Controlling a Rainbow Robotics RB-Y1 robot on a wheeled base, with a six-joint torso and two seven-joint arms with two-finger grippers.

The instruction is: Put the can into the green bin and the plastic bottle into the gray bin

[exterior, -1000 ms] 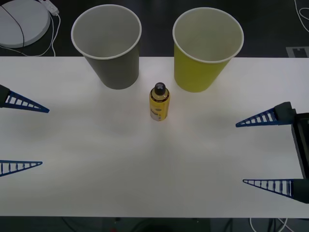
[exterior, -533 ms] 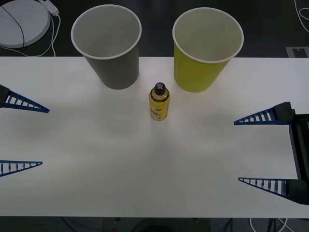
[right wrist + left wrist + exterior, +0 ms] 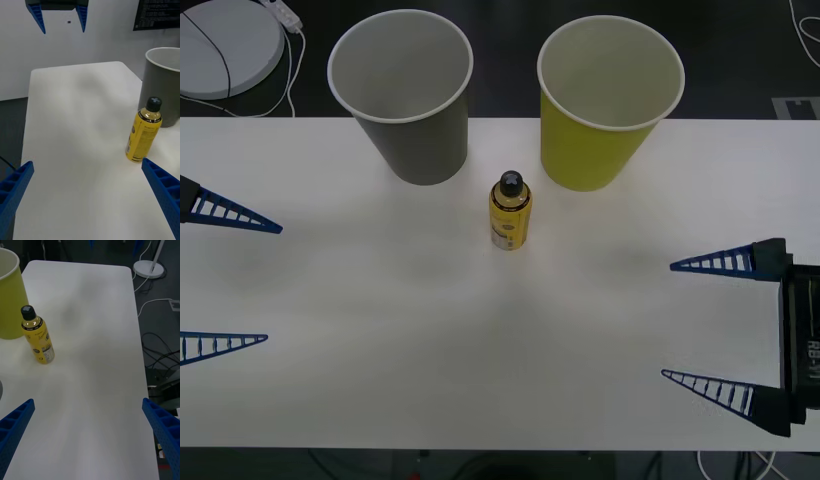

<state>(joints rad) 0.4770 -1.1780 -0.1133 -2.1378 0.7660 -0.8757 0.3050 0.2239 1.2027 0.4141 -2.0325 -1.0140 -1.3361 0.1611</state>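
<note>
Plastic bottle (image 3: 510, 210), glossy yellow, stands between tapered paper-like gray bin (image 3: 404, 93) and green bin (image 3: 608, 100). Ribbed left gripper (image 3: 225, 282) at nine o'clock and right gripper (image 3: 695, 321) at four o'clock spread jaws wide.

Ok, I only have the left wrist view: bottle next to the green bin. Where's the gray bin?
Observer: The gray bin stands upright at the table's far edge, to the left of the green bin.
Operator: Does the bottle touch it?
Observer: No. In the front view the bottle stands apart, just in front of the gap between the bins.
Operator: And the right gripper?
Observer: The right gripper is open over the table's right side, its fingers pointing toward the middle. The left gripper faces it from the left side, also open.
</note>
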